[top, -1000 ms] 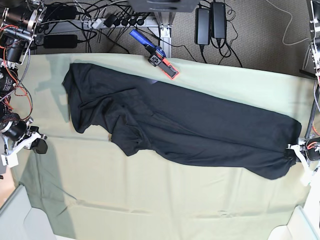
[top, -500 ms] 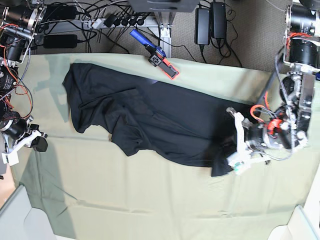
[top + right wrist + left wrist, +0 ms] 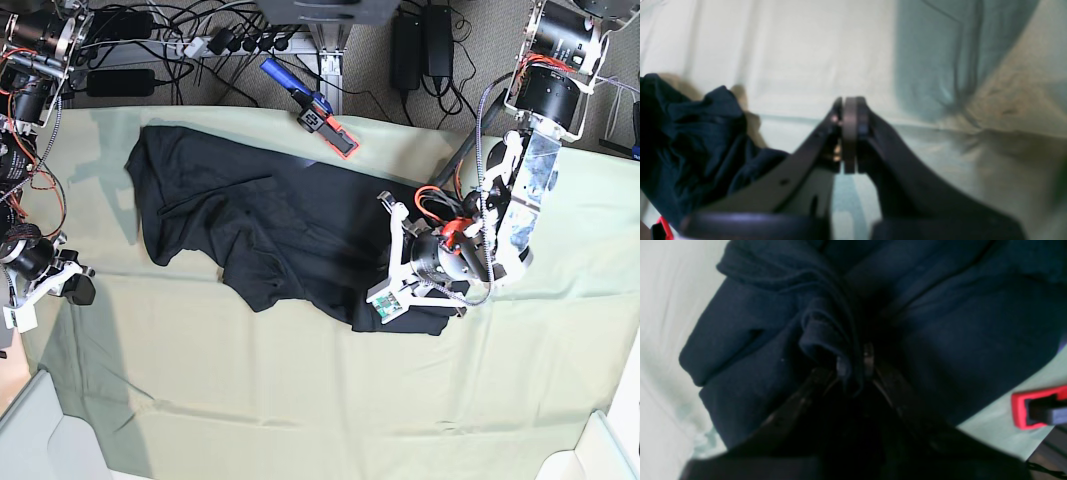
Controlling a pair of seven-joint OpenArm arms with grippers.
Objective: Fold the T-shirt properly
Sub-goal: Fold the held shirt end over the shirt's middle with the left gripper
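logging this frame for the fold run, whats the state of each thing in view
large black cotton T-shirt: half folded, one end pulled over itself, crumpled, plain side up
left gripper: shut on a bunched fold of the T-shirt
right gripper: shut, empty, over the cloth beside the T-shirt
pale green table cloth: spread flat, lightly wrinkled
red and blue clamp tool: lying at the cloth's far edge, untouched

Left gripper [image 3: 853,368] clamped; right gripper [image 3: 850,133] closed, empty.
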